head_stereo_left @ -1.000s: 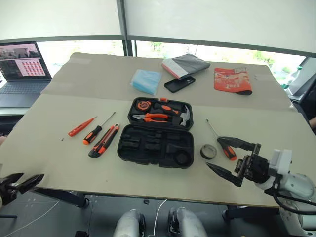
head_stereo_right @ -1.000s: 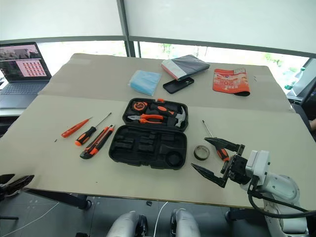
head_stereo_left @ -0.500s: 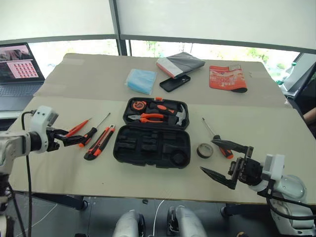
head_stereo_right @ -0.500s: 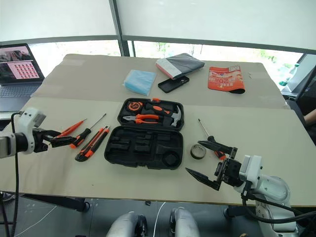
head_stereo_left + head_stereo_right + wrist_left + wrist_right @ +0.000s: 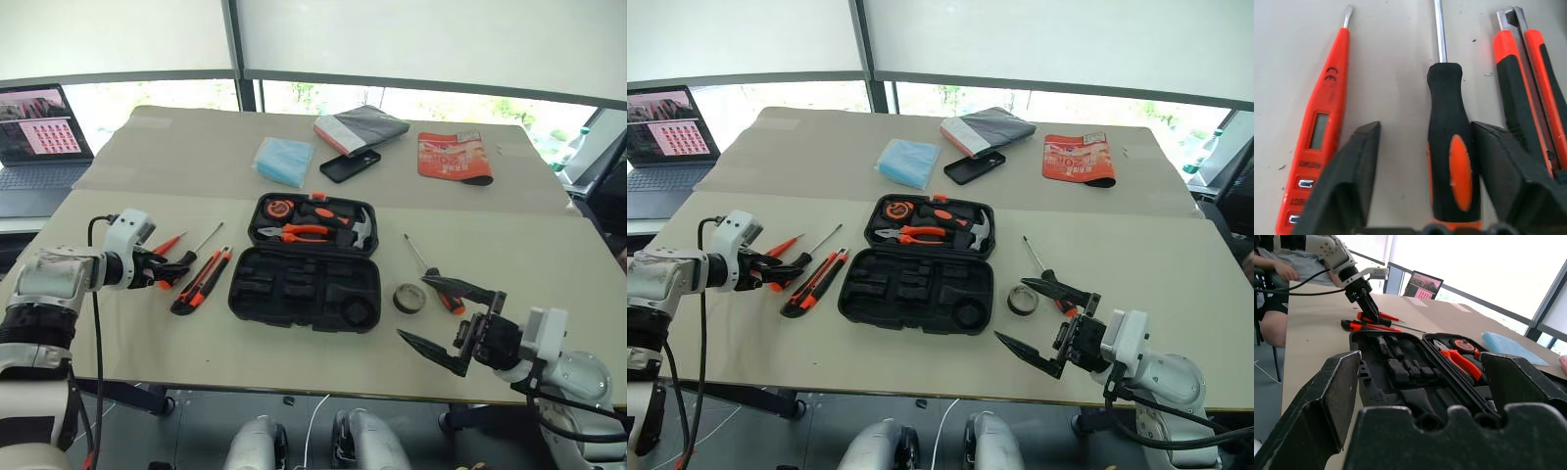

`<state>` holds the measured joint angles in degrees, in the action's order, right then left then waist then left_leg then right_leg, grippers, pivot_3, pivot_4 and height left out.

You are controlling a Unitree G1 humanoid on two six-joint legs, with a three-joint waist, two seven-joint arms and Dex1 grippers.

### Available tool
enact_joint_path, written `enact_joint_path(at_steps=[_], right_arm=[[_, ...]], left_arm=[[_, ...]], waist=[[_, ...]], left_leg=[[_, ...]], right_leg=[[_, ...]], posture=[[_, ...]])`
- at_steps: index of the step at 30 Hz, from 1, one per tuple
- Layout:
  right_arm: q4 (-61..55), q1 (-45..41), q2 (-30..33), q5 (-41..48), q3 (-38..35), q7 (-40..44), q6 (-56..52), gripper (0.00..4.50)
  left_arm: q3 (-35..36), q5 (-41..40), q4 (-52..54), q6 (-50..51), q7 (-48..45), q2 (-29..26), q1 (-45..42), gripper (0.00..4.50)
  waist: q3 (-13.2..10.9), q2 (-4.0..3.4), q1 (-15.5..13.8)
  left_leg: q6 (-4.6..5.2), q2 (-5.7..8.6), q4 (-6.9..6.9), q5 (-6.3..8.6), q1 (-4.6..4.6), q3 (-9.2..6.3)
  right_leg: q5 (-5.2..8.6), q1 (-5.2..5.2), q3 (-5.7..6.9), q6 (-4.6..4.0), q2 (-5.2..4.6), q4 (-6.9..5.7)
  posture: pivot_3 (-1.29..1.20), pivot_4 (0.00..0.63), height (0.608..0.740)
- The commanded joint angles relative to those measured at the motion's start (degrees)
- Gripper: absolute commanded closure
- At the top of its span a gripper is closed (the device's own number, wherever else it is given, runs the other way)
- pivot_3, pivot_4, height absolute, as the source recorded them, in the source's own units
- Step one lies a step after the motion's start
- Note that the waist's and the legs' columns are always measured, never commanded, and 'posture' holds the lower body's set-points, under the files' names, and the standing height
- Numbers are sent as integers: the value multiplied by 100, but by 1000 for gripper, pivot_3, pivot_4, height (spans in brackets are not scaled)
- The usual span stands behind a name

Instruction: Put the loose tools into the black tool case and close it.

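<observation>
- Over on the left side of the table, the left gripper [image 5: 174, 270] reaches in low from a bent arm, fingers angled down toward the tabletop.
- Its two black fingers [image 5: 1359, 169] straddle the handle of the orange-black screwdriver [image 5: 1450, 161], one on either side; one finger sits close against the handle, the other leaves a clear gap. Not pinched yet.
- Just left of it lies the thin all-orange screwdriver [image 5: 1316, 134]; just right, the utility knife [image 5: 204, 279], its near end cut off in the wrist view.
- Middle of the table: the black tool case [image 5: 306, 290] lies wide open, pliers [image 5: 297, 232] in the far half.
- Near right, the right gripper [image 5: 451, 318] hovers level above the table edge, jaws spread wide, nothing between them.
- Beside it sit the tape roll [image 5: 411, 298] and the second screwdriver [image 5: 439, 284], its handle partly hidden behind a finger.
</observation>
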<state>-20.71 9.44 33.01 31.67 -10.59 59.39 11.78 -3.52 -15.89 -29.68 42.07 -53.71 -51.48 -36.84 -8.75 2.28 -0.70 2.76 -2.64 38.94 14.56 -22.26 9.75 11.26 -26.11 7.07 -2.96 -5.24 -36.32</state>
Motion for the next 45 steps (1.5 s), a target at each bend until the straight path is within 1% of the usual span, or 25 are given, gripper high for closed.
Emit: enact_joint_path(at_steps=[1, 2, 5, 8, 10, 12, 14, 17, 19, 21, 24, 25, 28, 31, 39, 45], right_arm=[[-241, 5, 93, 28, -142, -82, -48, 0], [-246, 0, 119, 21, -135, -80, -48, 0], [-268, -44, 187, 23, -124, -89, -71, 0], [-331, -125, 277, 130, -210, -164, -194, 0], [-293, -207, 363, 217, -379, -282, -339, 0], [-162, -301, 485, 343, -615, -352, -519, 0], [-64, -366, 611, 435, -768, -322, -667, 0], [80, -455, 779, 476, -876, -206, -797, 0], [203, -491, 853, 461, -898, -98, -818, 0], [341, -556, 888, 467, -906, -41, -862, 0], [441, -642, 884, 460, -898, -12, -919, 0], [425, -646, 871, 454, -867, -16, -949, 0], [303, -622, 811, 448, -782, -65, -1033, 0], [205, -578, 760, 422, -745, -99, -1097, 0], [7, -547, 635, 329, -641, -254, -1202, 0], [-78, -554, 533, 226, -563, -353, -1176, 0]], left_arm=[[312, -72, 11, -325, -252, -18, 4, 3285], [405, -109, 2, -427, -297, -34, -27, 3618], [539, -81, -10, -751, -465, -100, -119, 3658], [921, -228, 54, -1579, -660, 5, -297, 3658], [1028, -438, 290, -2056, -1086, 155, -485, 3658], [784, -463, 682, -2464, -1651, 287, -620, 3658], [400, -176, 924, -3134, -2044, 390, -663, 3658], [-336, 630, 1056, -4181, -2156, 603, -801, 3658], [-688, 902, 1110, -4483, -2310, 721, -835, 3658], [-954, 1133, 1041, -4505, -2267, 907, -907, 3658], [-1252, 1517, 770, -4884, -2206, 1097, -974, 3658], [-1301, 1663, 628, -4950, -2042, 1187, -1016, 3658], [-1374, 1948, 308, -5081, -1749, 1361, -1162, 3658], [-1446, 2193, 74, -5223, -1577, 1480, -1300, 3658], [-1678, 2452, -82, -5673, -1650, 1622, -1323, 3658], [-1699, 2781, -166, -5483, -1229, 1763, -1371, 3658]], waist=[[0, 0, 0], [0, 0, 5], [0, 0, 4], [-1, 1, 0], [-1, 1, -8], [0, 1, -30], [0, 1, -52], [1, 0, -55], [1, 0, -51], [0, 1, -24], [0, 1, 3], [0, 1, 6], [0, 1, -1], [0, 2, -2], [0, 1, -1], [0, 1, -1]], left_leg=[[0, 0, 1, 0, -1, 0], [0, -1, 1, -1, -3, -1], [-2, -1, 2, -2, -6, -2], [-3, 0, 5, -2, -7, -1], [-3, 0, 8, -2, -9, -2], [-4, 1, 17, -3, -15, -3], [-7, 8, 23, -4, -19, -2], [4, 19, 24, 2, -16, 2], [6, 25, 24, 2, -17, 2], [7, 24, 24, 2, -18, 2], [11, 24, 26, 4, -17, 1], [15, 22, 26, 6, -17, 1], [37, 20, 26, 18, -17, -1], [36, 20, 29, 18, -20, -2], [38, 21, 42, 19, -26, -2], [44, 20, 46, 23, -27, -2]], right_leg=[[0, 0, 1, 0, 1, 0], [0, -1, 2, 0, 1, 0], [0, -3, 2, 0, 2, 0], [0, -2, 3, 0, 0, 0], [0, -2, 5, 0, -2, 1], [-1, -1, 8, 1, -5, 1], [-2, 1, 10, 3, -4, 2], [-6, 8, 2, 12, -1, 9], [-8, 9, 2, 16, 6, 11], [-9, 8, 0, 18, 9, 11], [-9, 7, 0, 20, 11, 9], [-9, 7, -1, 20, 10, 9], [-9, 7, 1, 20, 10, 9], [-9, 7, 2, 22, 10, 9], [-11, 7, 3, 28, 8, 10], [-12, 7, 3, 30, 8, 9]], posture=[[0, 150, 740], [0, 150, 740], [0, 150, 740], [0, 150, 740], [0, 150, 740], [0, 150, 740], [0, 150, 740], [0, 150, 740], [0, 150, 740], [0, 150, 740], [0, 150, 740], [0, 150, 740], [0, 150, 740], [0, 150, 740], [0, 150, 740], [0, 150, 740]])
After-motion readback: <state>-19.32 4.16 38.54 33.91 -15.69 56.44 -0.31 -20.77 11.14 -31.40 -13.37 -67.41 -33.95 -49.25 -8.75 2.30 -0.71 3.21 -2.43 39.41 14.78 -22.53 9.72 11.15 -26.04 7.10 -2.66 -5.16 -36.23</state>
